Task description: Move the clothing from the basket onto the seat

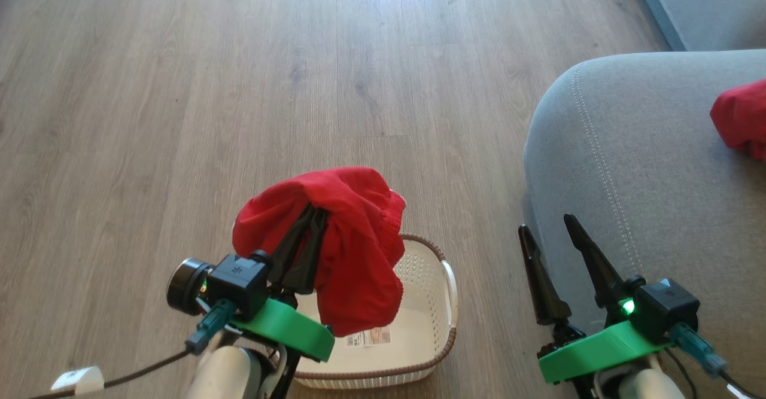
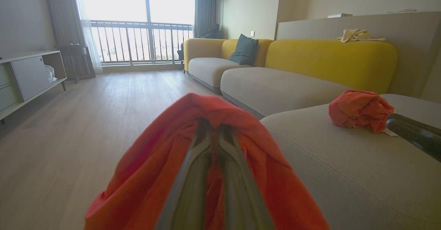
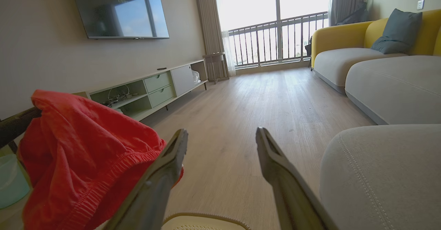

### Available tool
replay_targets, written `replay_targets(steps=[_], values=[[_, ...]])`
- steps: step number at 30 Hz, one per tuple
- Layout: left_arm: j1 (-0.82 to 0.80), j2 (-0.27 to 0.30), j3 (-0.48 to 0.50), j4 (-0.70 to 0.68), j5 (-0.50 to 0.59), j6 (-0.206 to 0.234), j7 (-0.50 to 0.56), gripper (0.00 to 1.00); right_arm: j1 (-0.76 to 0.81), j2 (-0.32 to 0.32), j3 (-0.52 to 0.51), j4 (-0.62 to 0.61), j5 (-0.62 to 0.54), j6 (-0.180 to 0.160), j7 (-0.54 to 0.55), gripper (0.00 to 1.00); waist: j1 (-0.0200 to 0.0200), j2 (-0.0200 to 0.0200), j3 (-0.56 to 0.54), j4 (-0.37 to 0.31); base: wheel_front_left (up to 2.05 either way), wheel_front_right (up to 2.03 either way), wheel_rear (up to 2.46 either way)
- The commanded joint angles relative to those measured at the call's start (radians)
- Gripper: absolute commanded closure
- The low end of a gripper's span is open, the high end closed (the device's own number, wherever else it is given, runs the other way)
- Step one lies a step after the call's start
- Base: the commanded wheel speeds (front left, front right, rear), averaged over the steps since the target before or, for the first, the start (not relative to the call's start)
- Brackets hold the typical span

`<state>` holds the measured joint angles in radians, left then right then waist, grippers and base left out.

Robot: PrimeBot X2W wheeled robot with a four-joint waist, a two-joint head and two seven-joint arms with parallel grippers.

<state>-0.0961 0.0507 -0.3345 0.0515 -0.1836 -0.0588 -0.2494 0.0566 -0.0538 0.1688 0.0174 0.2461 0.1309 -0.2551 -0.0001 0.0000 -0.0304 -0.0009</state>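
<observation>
Left claw [image 1: 314, 216] is clenched on a red garment [image 1: 353, 255], cloth draped over its fingers, held above the basket [image 1: 446, 303]. The basket sits on the floor [image 1: 239, 88] near the rounded edge of the seat [image 1: 628, 166]. Right claw [image 1: 546, 222] hangs spread, gripping nothing. A second garment [image 1: 742, 118] lies bunched on the seat, well in from that edge.

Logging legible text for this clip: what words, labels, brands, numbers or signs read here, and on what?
No text is legible.
Sticker inside the cream-white perforated plastic basket: printed lines, too small to read.
White tag on the dark cable, lower left of head view: blurred, unreadable.
Pale mark on the black block behind the left gripper, shut on the red fabric garment: a symbol, no letters legible.
</observation>
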Motion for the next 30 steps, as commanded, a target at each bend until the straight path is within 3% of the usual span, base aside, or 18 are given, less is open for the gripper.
replay_targets(steps=[1, 11, 24, 30], values=[[-0.028, 0.0, 0.029, -0.035, 0.005, -0.002, -0.012, 1.0, -0.021, 0.004, 0.024, -0.033, -0.004, 0.0, -0.007, 0.0, 0.0001, 0.0, -0.001, 0.0, 0.0, 0.0, 0.0], [-0.034, 0.0, 0.018, -0.046, 0.018, -0.015, -0.012, 1.0, -0.029, 0.004, 0.026, -0.033, -0.007, 0.0, -0.007, 0.0, 0.0001, 0.0, 0.001, -0.009, 0.0, 0.0, 0.0], [-0.102, 0.0, -0.002, -0.265, -0.008, -0.012, -0.012, 1.0, -0.03, 0.004, 0.026, -0.031, -0.008, 0.0, -0.007, 0.0, 0.0001, 0.0, 0.01, -0.012, 0.0, 0.0, 0.0], [-0.145, 0.0, -0.048, -0.293, 0.055, -0.021, -0.012, 1.0, -0.033, 0.004, 0.029, -0.03, -0.006, 0.0, -0.007, 0.0, 0.0001, 0.0, 0.016, -0.017, 0.0, 0.0, 0.0]])
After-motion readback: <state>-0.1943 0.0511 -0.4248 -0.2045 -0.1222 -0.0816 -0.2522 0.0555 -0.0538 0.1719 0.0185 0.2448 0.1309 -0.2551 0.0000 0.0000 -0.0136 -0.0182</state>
